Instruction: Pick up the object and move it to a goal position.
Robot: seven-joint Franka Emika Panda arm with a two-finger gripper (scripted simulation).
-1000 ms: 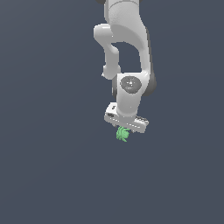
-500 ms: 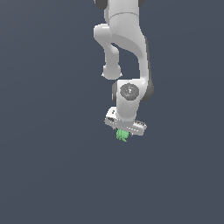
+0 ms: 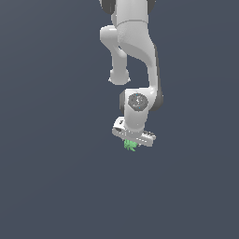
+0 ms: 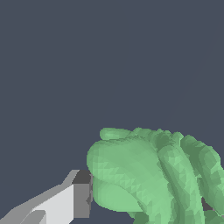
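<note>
Plain dark grey-blue ground [image 3: 51,186] surrounds the tool [image 3: 131,141] clasping the object [image 3: 130,145].

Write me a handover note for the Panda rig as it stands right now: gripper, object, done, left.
Gripper: shut on the green leafy object; the wrist view shows one finger pressed against its side.
Object: not lifted yet, still lying just under the white hand in the exterior view, against the plain dark background.
Done: the grasp.
Left: carry it to the goal. No goal marker shows in either view, so take the target from the controller. Release only there.
</note>
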